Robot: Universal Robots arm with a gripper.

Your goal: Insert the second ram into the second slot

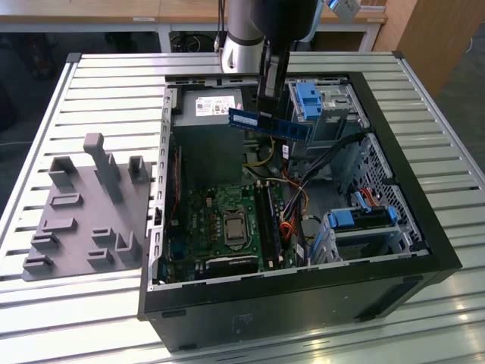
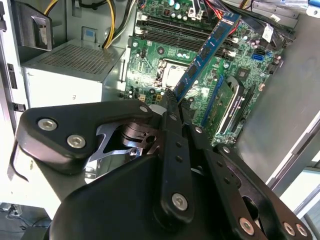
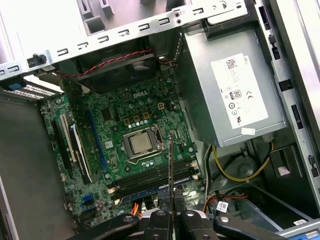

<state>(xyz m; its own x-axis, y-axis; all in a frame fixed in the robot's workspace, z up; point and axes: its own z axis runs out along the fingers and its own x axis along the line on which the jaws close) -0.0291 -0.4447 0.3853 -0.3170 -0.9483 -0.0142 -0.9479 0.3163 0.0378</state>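
Item: long, thin blue circuit-board memory stick with a white label, the second ram (image 1: 270,124), clamped between the closed fingers of the black gripper (image 1: 266,112) and held in the air above the open black tower computer case (image 1: 288,284). In the exterior view it lies roughly level, sloping slightly down towards the exterior view's right, over the far part of the case interior, next to the grey metal power supply box (image 1: 208,125) and near a chunky blue plastic drive-bay latch (image 1: 309,98). It is well clear of the green motherboard (image 1: 204,220) and not seated in any slot. In the second wrist view the stick (image 2: 205,55) projects from the gripper (image 2: 172,107) across the long dark memory slots (image 2: 175,32) and silver processor socket (image 2: 175,75) below. In the first wrist view it appears edge-on (image 3: 171,165), above the slots (image 3: 150,180). Also present: grey moulded plastic fixture tray (image 1: 76,227) on the slatted aluminium table (image 1: 114,83), beside the case.
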